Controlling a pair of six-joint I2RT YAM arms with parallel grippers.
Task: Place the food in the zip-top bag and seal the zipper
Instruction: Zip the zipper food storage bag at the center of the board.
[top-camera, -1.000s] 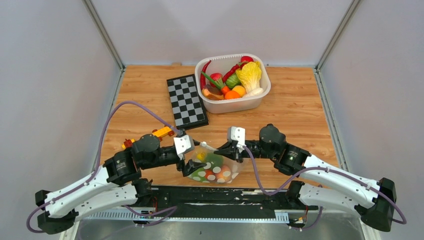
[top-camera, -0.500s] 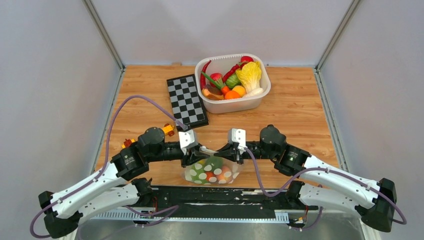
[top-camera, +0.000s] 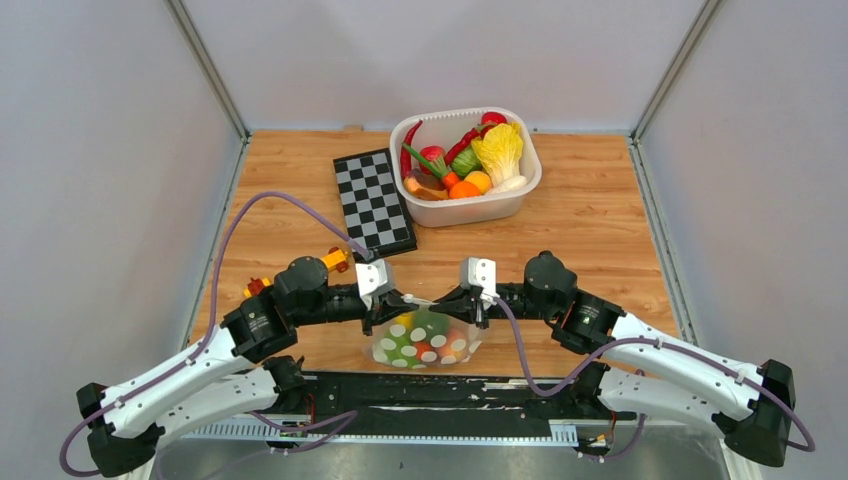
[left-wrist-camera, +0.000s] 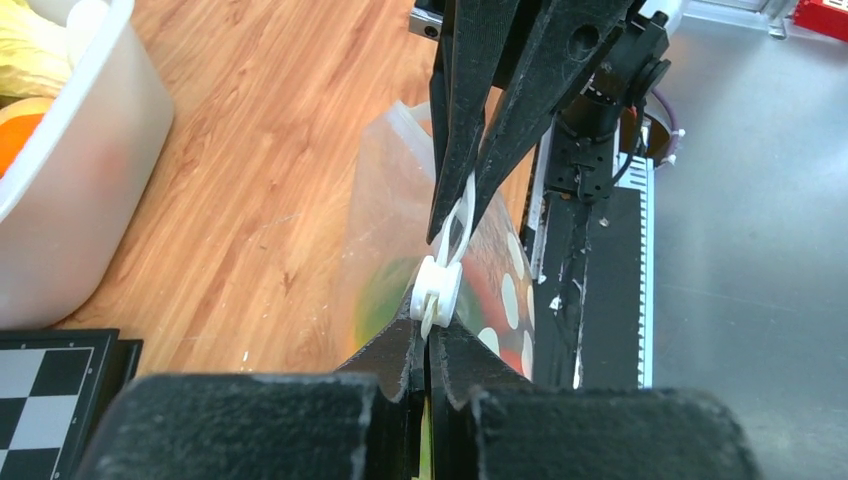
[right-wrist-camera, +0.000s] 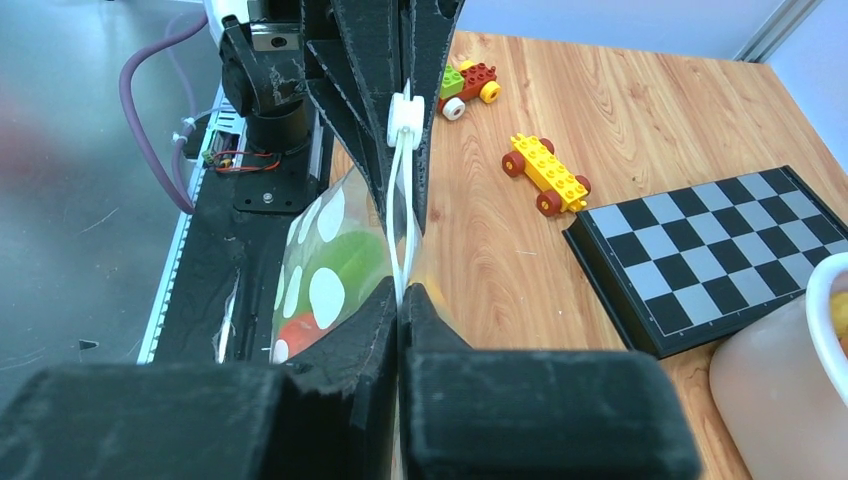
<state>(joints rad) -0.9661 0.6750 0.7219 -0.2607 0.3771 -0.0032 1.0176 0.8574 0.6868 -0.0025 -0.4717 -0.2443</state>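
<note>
The zip-top bag (top-camera: 425, 342) hangs between my two grippers over the table's near edge. It is clear with white dots, and green and red food (top-camera: 408, 338) shows through it. Its zipper (top-camera: 424, 299) runs taut from one gripper to the other. My left gripper (top-camera: 400, 300) (left-wrist-camera: 428, 325) is shut on the zipper's left end, just behind a white slider (left-wrist-camera: 438, 285). My right gripper (top-camera: 448, 297) (right-wrist-camera: 400, 292) is shut on the zipper (right-wrist-camera: 402, 215) at the other end. More food (top-camera: 470, 160) lies in the white tub (top-camera: 525, 190).
A folded chessboard (top-camera: 373, 200) lies left of the tub. Toy brick cars sit behind the left arm, a yellow one (right-wrist-camera: 545, 172) and a smaller mixed one (right-wrist-camera: 467, 78). The black base rail (top-camera: 450, 390) runs just under the hanging bag.
My left gripper moved from the bag's left side to the zipper and shut on it. The zipper now runs straight between the grippers. The right arm shifted slightly right.
</note>
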